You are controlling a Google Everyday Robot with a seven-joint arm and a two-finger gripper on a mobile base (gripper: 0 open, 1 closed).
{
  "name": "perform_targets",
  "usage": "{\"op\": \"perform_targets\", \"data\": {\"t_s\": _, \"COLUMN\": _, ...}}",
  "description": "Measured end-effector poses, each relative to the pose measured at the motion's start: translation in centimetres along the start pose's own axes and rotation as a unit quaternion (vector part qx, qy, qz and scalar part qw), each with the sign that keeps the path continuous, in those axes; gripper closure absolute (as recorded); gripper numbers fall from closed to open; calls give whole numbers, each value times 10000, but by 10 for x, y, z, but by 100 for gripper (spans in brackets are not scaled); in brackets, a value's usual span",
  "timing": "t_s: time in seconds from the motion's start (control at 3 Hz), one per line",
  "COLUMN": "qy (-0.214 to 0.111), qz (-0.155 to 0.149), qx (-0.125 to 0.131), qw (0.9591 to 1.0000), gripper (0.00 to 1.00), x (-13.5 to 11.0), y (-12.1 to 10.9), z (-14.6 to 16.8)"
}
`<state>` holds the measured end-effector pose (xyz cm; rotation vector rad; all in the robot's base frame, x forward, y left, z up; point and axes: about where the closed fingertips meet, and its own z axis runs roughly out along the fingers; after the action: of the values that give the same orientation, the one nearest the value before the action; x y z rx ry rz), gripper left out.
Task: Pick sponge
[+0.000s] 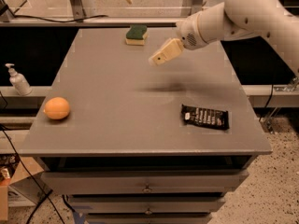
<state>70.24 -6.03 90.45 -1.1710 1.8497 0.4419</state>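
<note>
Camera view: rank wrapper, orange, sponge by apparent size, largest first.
1. Wrapper.
2. Orange and sponge look alike; the sponge sits farther back, so unranked.
Gripper hovers above the table, front-right of the sponge.

Dim warm light, soft shadow on table under hovering pincer

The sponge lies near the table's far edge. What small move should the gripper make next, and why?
Probably move the gripper toward the far edge and slightly to the picture's left, to stand above the sponge. It hangs over the table, short of the sponge, not touching it.
</note>
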Motion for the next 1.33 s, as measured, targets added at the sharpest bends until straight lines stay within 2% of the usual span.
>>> {"op": "perform_targets", "data": {"t_s": 0.33, "qy": -285, "qz": 328, "qx": 195, "qw": 9989, "gripper": 0, "x": -13, "y": -11, "z": 31}}
{"op": "perform_targets", "data": {"t_s": 1.0, "qy": -532, "qz": 876, "qx": 467, "qw": 9936, "gripper": 0, "x": -23, "y": -36, "z": 91}}
{"op": "perform_targets", "data": {"t_s": 1.33, "qy": -833, "qz": 686, "qx": 473, "qw": 9930, "gripper": 0, "x": -49, "y": -41, "z": 94}}
